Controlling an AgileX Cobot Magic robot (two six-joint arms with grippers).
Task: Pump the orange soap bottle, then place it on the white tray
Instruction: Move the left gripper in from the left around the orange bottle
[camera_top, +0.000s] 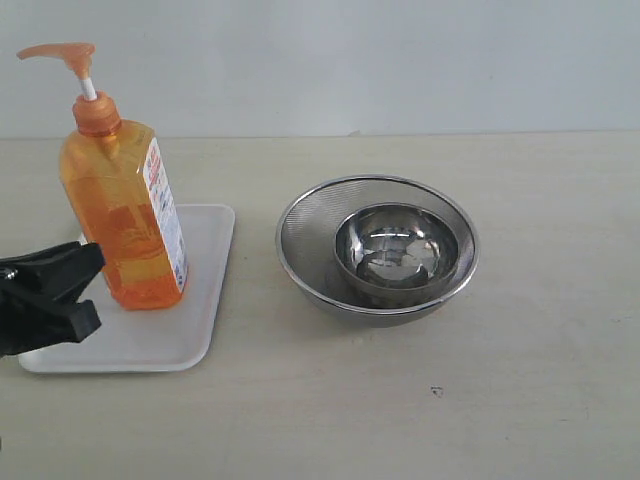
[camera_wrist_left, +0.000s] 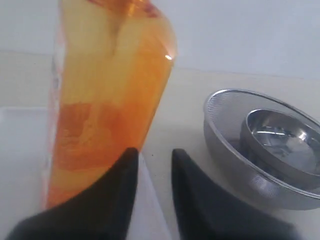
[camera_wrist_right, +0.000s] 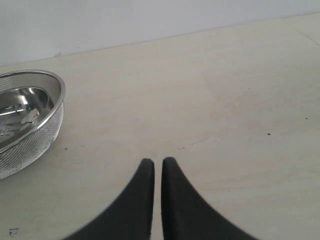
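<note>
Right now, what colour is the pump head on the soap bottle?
The pump head is orange, on a white stem; the exterior view shows it best.

Bright even light, soft shadows (left fingers (camera_wrist_left: 112, 200) blurred up close)

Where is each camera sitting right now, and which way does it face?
Exterior: off the arms, looking down at the orange soap bottle on the white tray and the strainer; left gripper shows.
Left wrist: behind the left gripper, facing bottle and strainer.
Right wrist: behind the shut right gripper, facing table.
All share the strainer.
</note>
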